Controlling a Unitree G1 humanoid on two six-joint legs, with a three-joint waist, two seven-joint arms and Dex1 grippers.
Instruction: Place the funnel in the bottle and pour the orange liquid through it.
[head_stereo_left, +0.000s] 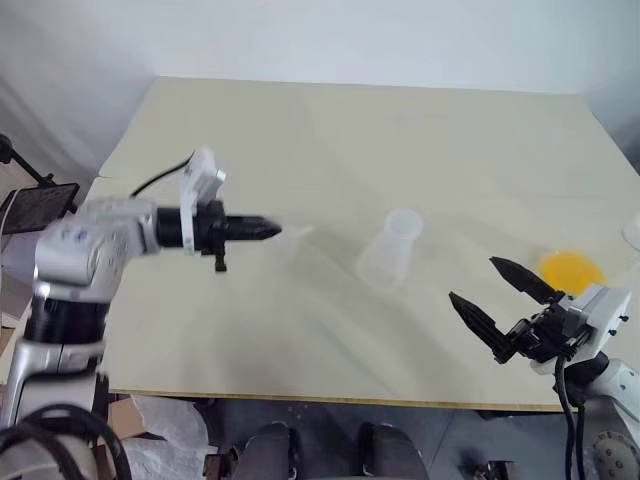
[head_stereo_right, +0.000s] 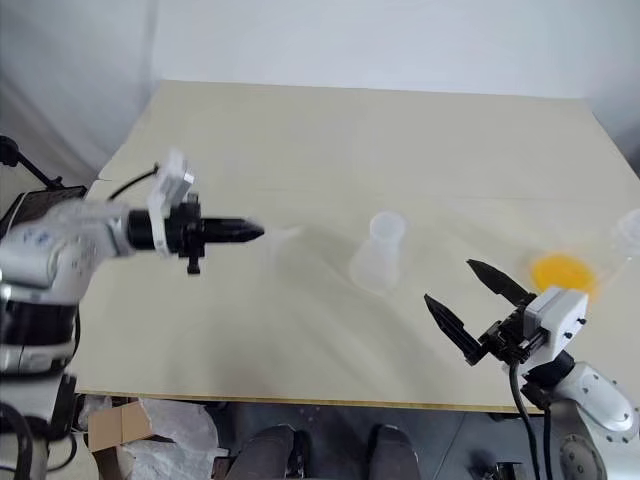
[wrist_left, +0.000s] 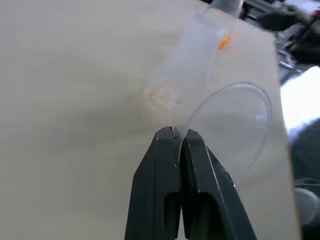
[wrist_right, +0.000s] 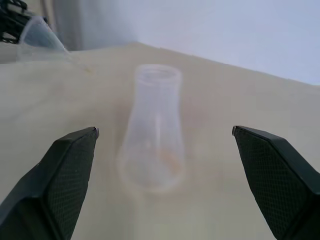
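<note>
The left hand (head_stereo_left: 270, 231) is up above the pale desk (head_stereo_left: 330, 130), its two black fingers (wrist_left: 170, 165) pressed tight together on the rim of the funnel (wrist_left: 227, 130) — the clear plastic is pinched between them, with the flared mouth standing on edge just past the fingertips. From the right wrist view the funnel (wrist_right: 42, 40) shows well off to one side of the bottle (wrist_right: 152, 132) and apart from it. The bottle (head_stereo_left: 392, 246) stands upright near the middle of the desk, between the two arms, its narrow neck open at the top. The right hand (head_stereo_left: 490, 285) hangs low at the near right of the desk, fingers spread wide and holding nothing, pointed toward the bottle. The orange liquid (head_stereo_left: 570, 270) sits at the right side of the desk — just beyond the right hand, well apart from the bottle.
</note>
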